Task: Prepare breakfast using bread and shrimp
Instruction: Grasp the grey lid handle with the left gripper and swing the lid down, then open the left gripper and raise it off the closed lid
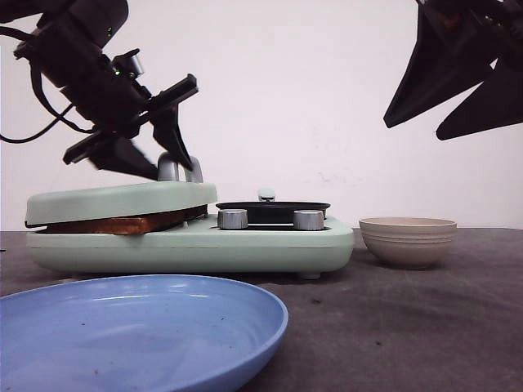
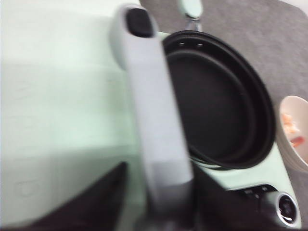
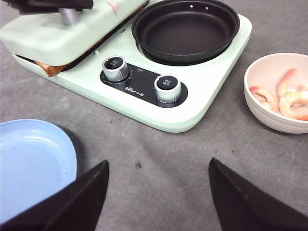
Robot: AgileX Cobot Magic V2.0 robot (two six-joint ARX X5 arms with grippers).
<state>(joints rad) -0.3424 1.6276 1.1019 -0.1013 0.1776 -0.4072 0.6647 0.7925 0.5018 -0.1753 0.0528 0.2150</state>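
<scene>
Several shrimp (image 3: 284, 98) orange-white, curled in bowl (image 3: 269, 118); bread (image 1: 122, 223) crust brown.

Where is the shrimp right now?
The small orange-and-white shrimp lie in the beige ribbed bowl on the grey table, on the robot's right, just beside the mint-green breakfast cooker and its empty round black pan.

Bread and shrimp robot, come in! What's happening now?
Left gripper at press handle, grip unclear. Right gripper open, raised. Bread under lid; shrimp in bowl. Pan unblocked.
</scene>
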